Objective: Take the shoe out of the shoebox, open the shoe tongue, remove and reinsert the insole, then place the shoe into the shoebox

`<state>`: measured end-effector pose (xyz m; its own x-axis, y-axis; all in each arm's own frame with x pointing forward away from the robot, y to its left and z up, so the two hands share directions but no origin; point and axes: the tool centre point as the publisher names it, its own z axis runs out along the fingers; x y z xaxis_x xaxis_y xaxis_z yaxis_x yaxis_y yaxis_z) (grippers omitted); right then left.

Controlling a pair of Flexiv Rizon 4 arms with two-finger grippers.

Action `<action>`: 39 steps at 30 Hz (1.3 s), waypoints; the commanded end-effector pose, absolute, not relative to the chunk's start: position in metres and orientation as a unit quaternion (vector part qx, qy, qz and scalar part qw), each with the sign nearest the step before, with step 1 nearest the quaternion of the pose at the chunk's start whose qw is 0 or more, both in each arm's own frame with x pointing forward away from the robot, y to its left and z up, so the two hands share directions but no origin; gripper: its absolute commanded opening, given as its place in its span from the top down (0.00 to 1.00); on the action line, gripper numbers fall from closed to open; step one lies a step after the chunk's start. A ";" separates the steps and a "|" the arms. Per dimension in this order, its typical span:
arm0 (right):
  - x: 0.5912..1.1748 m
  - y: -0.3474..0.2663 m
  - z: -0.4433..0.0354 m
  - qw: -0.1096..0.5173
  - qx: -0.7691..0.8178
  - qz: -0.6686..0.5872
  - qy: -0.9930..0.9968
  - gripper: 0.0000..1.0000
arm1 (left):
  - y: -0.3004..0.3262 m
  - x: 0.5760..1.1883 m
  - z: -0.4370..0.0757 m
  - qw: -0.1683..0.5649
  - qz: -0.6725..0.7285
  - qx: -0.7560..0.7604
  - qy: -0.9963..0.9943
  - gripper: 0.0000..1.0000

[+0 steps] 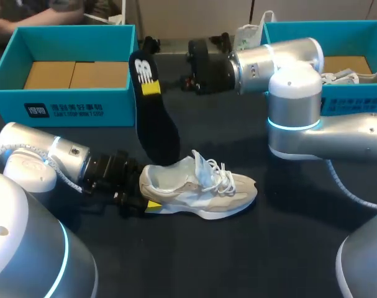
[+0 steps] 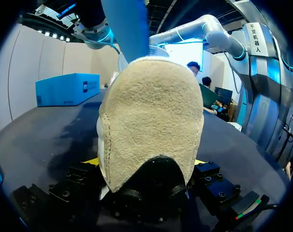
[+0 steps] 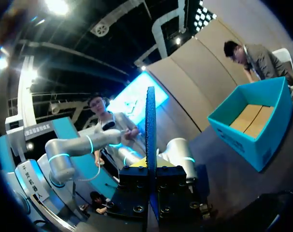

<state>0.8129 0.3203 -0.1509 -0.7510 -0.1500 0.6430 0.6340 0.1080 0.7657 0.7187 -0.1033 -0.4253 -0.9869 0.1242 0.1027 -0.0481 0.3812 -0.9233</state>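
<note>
**A:** Where's the shoe (image 1: 204,189)?

**B:** Out of both boxes, on the dark table (image 1: 269,248) between the arms, with its toe toward my right arm. From overhead the left gripper (image 1: 145,203) sits at the heel, but only one yellow tip shows there.

**A:** So is it gripping?

**B:** The left wrist view settles it. The tan heel fills the picture, and a yellow tip peeks out on each side, pressed against it. The gripper is clamped on the heel.

**A:** And the insole (image 1: 152,105)?

**B:** Overhead it stands nearly upright, black with a yellow patch near the upper end. Its lower end is at the shoe's opening, though I can't tell whether it's inside. The fingers holding it are hard to make out from there. In the right wrist view it is edge-on, a thin blade pinched from both sides by the right gripper (image 3: 151,166). The left wrist view shows it rising above the heel.

**A:** And the boxes?

**B:** The left box (image 1: 64,105) is blue with a brown cardboard floor, and the right box (image 1: 287,31) is partly hidden by my right arm. Only the head view shows both.
</note>
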 end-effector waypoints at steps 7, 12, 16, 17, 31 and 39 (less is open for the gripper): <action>0.823 0.317 -0.111 0.291 -0.212 -0.684 -0.634 1.00 | -0.103 0.719 -0.427 0.078 0.555 -0.024 -0.828 1.00; 0.827 0.305 -0.096 0.300 -0.216 -0.676 -0.637 1.00 | -0.103 0.719 -0.427 0.078 0.555 -0.024 -0.828 1.00; 0.827 0.305 -0.096 0.300 -0.216 -0.676 -0.637 1.00 | -0.103 0.719 -0.427 0.078 0.555 -0.024 -0.828 1.00; 0.827 0.305 -0.096 0.300 -0.216 -0.676 -0.637 1.00 | -0.103 0.719 -0.427 0.078 0.555 -0.024 -0.828 1.00; 0.827 0.305 -0.096 0.300 -0.216 -0.676 -0.637 1.00 | -0.103 0.719 -0.427 0.078 0.555 -0.024 -0.828 1.00; 0.822 0.278 -0.088 0.296 -0.226 -0.667 -0.645 1.00 | -0.103 0.719 -0.427 0.078 0.555 -0.024 -0.828 1.00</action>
<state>0.8298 0.2969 -0.0949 -0.7226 -0.1157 0.6815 0.6864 -0.0033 0.7272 0.7186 -0.1034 -0.4253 -0.9869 0.1243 0.1027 -0.0481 0.3811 -0.9233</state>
